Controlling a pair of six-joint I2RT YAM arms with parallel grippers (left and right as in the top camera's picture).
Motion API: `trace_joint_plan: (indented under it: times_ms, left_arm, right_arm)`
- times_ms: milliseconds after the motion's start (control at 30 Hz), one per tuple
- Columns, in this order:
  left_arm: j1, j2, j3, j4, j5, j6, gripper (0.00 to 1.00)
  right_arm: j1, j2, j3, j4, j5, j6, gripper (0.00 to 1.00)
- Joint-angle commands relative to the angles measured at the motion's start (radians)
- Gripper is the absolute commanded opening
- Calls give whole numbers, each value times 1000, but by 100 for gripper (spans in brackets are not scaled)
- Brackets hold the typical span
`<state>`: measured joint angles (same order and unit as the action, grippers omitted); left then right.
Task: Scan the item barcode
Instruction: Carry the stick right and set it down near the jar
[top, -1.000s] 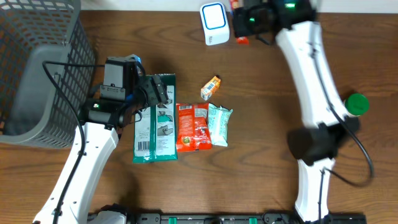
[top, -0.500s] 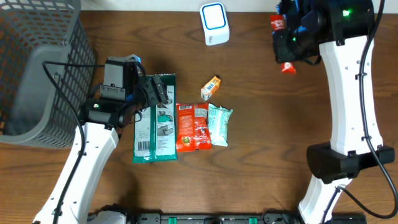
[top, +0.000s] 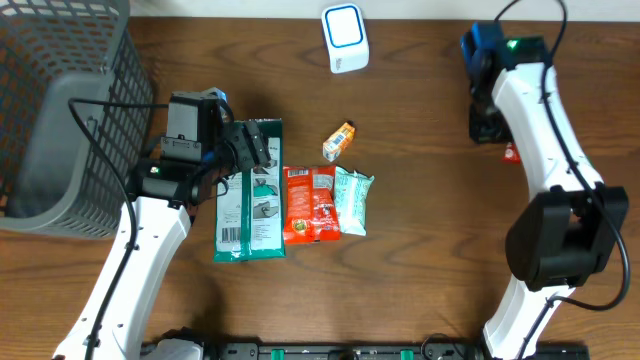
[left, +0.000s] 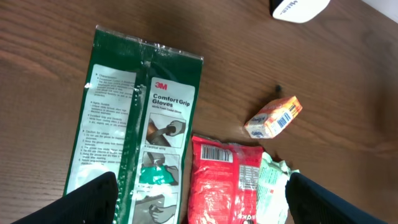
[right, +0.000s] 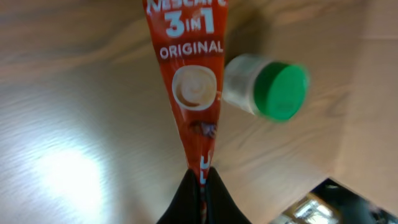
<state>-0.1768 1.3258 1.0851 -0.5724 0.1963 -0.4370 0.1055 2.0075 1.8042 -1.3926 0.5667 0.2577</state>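
Pinching the tail end of a red coffee sachet (right: 189, 81), the right hand (right: 202, 182) is clamped tight on it, the sachet stretching straight ahead of the fingers above the surface (right: 74, 124). A green-capped bottle (right: 267, 90) sits just beside the sachet. The left hand (left: 202, 205) hangs spread wide over a glove pack (left: 134, 124) and red packet (left: 224, 180).

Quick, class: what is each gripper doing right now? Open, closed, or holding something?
Left gripper: open, holding nothing.
Right gripper: closed on the red coffee sachet.
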Motion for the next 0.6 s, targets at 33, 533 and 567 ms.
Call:
trace_joint_plan:
  times_ms: [33, 533, 567]
  left_arm:
    - [3, 1, 7, 0, -3, 17, 86]
    - [3, 1, 7, 0, -3, 17, 86]
    - [3, 1, 7, 0, -3, 17, 86]
  right_arm:
    - [-6, -6, -153, 142, 307, 64, 1]
    - [-8, -6, -576, 716, 444, -76, 1]
    - [-9, -6, -594, 749, 438, -93, 1]
